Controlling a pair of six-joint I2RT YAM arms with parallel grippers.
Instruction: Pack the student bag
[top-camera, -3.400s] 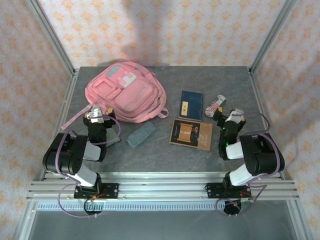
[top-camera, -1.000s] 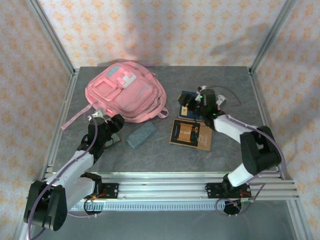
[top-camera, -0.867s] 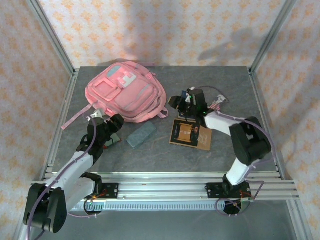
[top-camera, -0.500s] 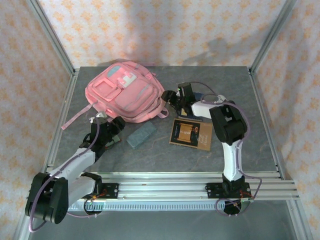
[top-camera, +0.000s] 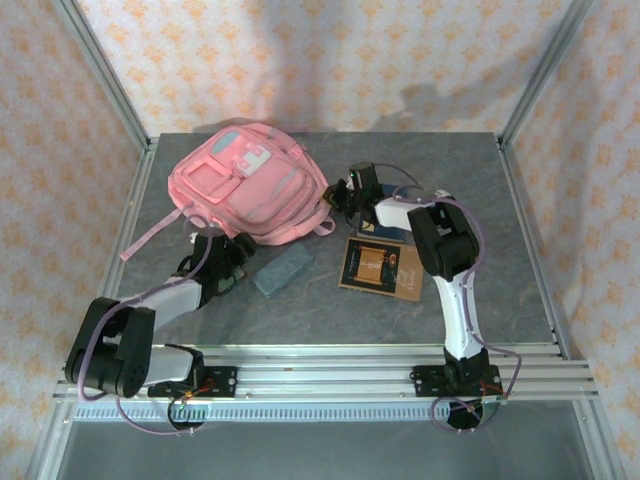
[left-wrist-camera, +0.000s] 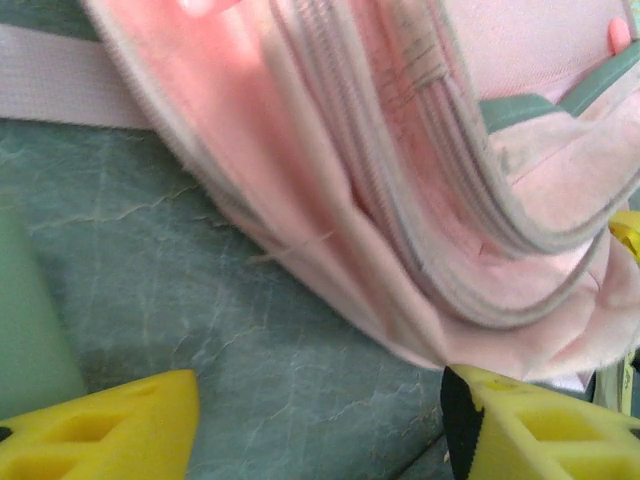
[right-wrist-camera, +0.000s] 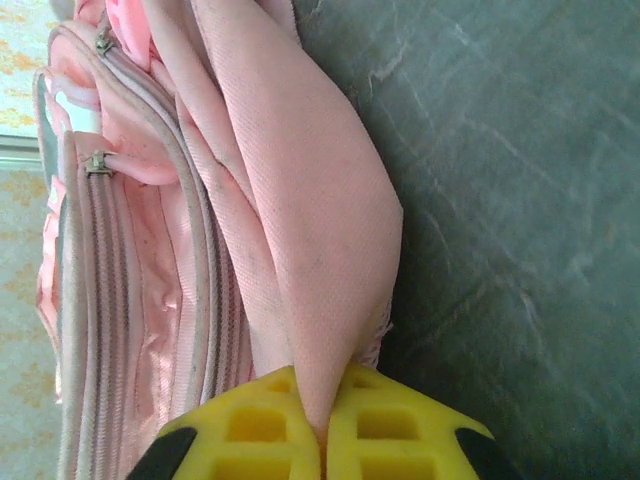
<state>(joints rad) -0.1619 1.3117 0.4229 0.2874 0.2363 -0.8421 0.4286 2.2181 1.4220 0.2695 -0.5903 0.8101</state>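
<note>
The student bag (top-camera: 250, 185) lies flat at the back left of the table, a pink backpack with teal and white patches facing up. My right gripper (top-camera: 340, 195) is at the bag's right edge. In the right wrist view its yellow fingers (right-wrist-camera: 400, 435) are shut on a pink fabric flap of the bag (right-wrist-camera: 300, 200), and the gripper (right-wrist-camera: 322, 445) pinches it tight. My left gripper (top-camera: 228, 255) sits at the bag's near edge. In the left wrist view it (left-wrist-camera: 320, 430) stands open and wide, with the bag's lower seam (left-wrist-camera: 400, 150) just above the gap and bare table between the fingers.
A grey-teal pouch (top-camera: 283, 270) lies just right of the left gripper. A brown book (top-camera: 382, 268) lies mid-table, and a blue book (top-camera: 378, 228) sits partly under the right arm. A pale green object (left-wrist-camera: 30, 330) lies beside the left finger. A pink strap (top-camera: 150, 235) trails left.
The right gripper swung left from the books to the bag's right edge and shut on its fabric. The left arm moved lower at the bag's near edge.
</note>
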